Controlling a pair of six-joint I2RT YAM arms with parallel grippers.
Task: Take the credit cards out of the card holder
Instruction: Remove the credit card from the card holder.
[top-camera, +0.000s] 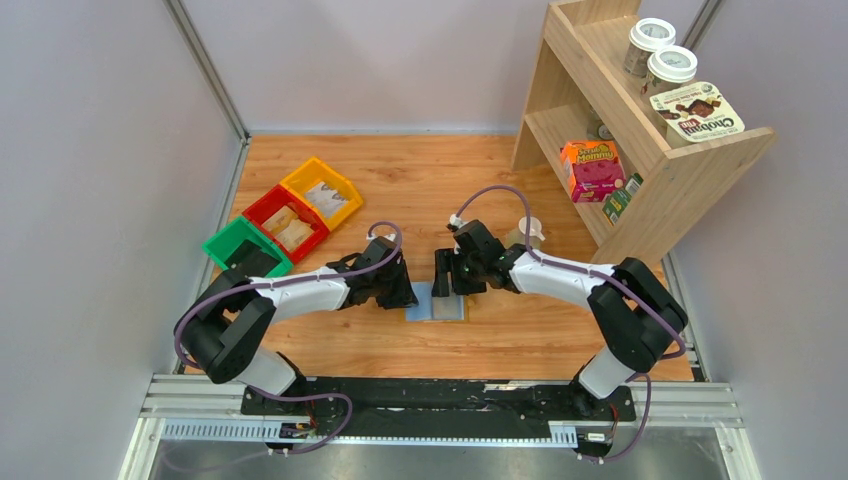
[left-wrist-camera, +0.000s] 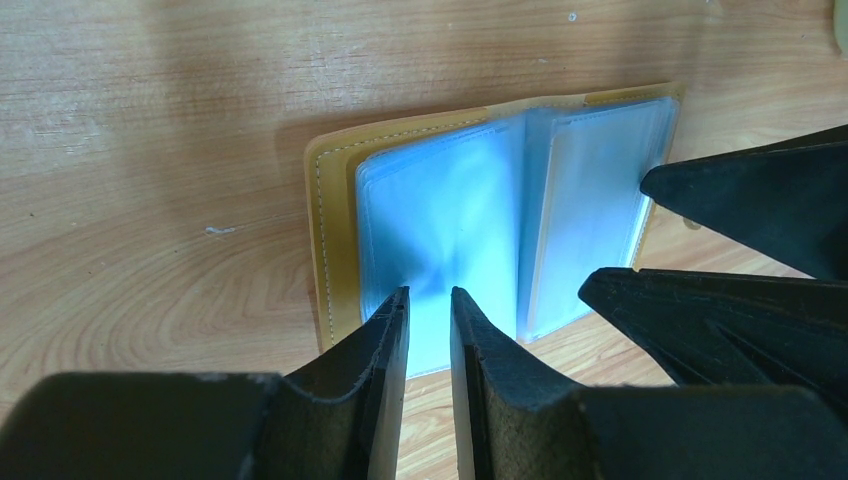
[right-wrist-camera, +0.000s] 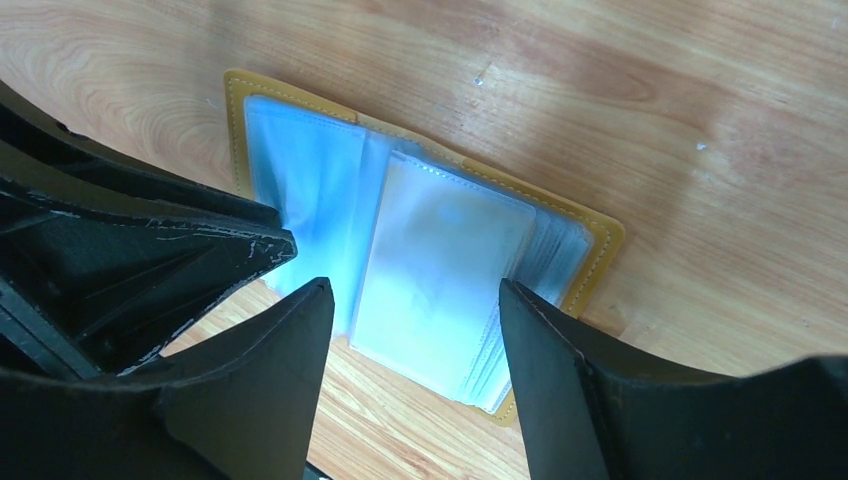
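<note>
The mustard-yellow card holder (top-camera: 412, 313) lies open and flat on the wooden table between my two grippers. Its clear sleeves look pale blue on the left page, with no cards to be seen in them, and there is a stack of sleeves (right-wrist-camera: 440, 260) on the right page. My left gripper (left-wrist-camera: 430, 296) hovers over the near edge of the left page, open only by a narrow gap with nothing in it. My right gripper (right-wrist-camera: 415, 287) stands wide open with its fingers either side of the right page's sleeves, holding nothing. Both grippers (top-camera: 400, 288) (top-camera: 447, 276) sit close together over the holder in the top view.
Green, red and yellow bins (top-camera: 282, 224) holding, in that order, a dark thing, tan packets and a pale packet stand at the back left. A wooden shelf (top-camera: 640, 150) with cups and boxes fills the back right. A small pale cup (top-camera: 528, 231) stands beside the right arm.
</note>
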